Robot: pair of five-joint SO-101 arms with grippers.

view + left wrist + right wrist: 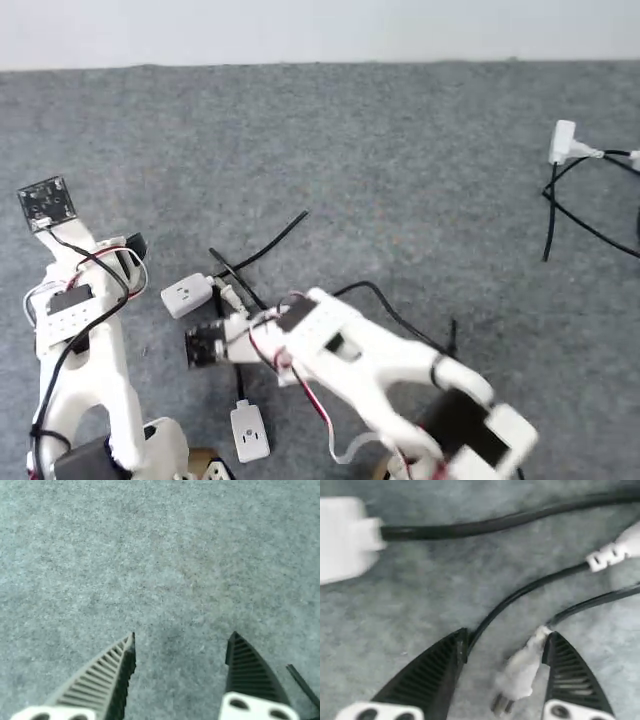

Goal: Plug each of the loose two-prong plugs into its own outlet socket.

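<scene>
My right claw point(507, 635) is open, straddling the loose plug point(517, 680) lying on the surface point(420, 595). Risk: on closing I also pinch the neighbouring black cable point(520, 592), and the plug twists. My left claw point(182, 640) is open, holding nothing.

Grey carpet point(400, 150) covered whole work surface below me: short speckled pile, lying flat, even in tone. Seen from above, it ran back to straight far edge. White wall point(320, 30) rose just behind that edge, plain and pale. Close beneath me, same grey pile, fibres fine and mottled, with faint darker patch in one spot. At near edge of high view, small tan patch point(203, 462) showed low down; I could not tell what it was.
</scene>
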